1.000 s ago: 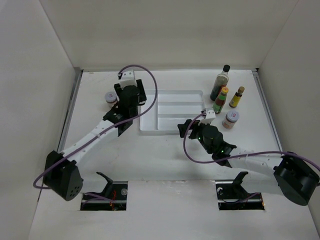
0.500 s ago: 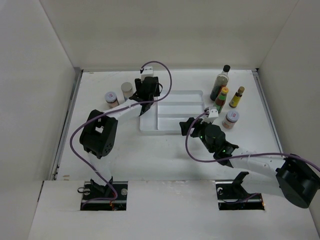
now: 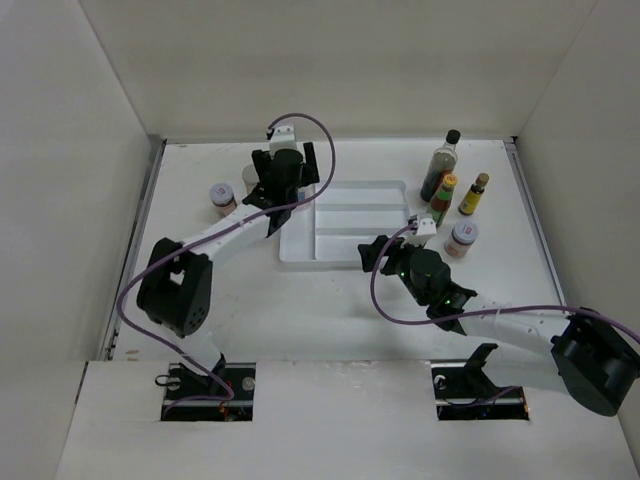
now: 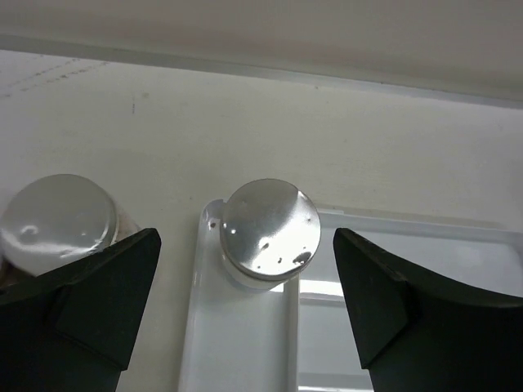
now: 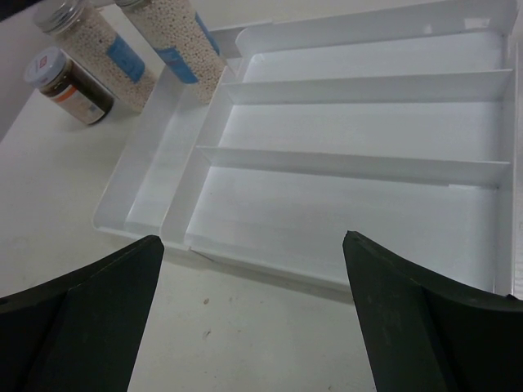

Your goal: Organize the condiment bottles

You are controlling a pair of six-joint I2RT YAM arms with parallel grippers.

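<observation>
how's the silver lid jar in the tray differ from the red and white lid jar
The silver-lidded jar is taller, holding pale granules; the red-and-white-lidded jar is shorter, with dark contents. The silver-lidded jar stands in the white tray, in its end compartment; the red-and-white-lidded jar on the table. Both are clear.

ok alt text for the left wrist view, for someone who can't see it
A jar with a round silver lid stands in the narrow end compartment of the white divided plastic tray, between the open black fingers of the left gripper, touching neither. A second silver-lidded jar stands outside the tray, partly behind one finger.
</observation>
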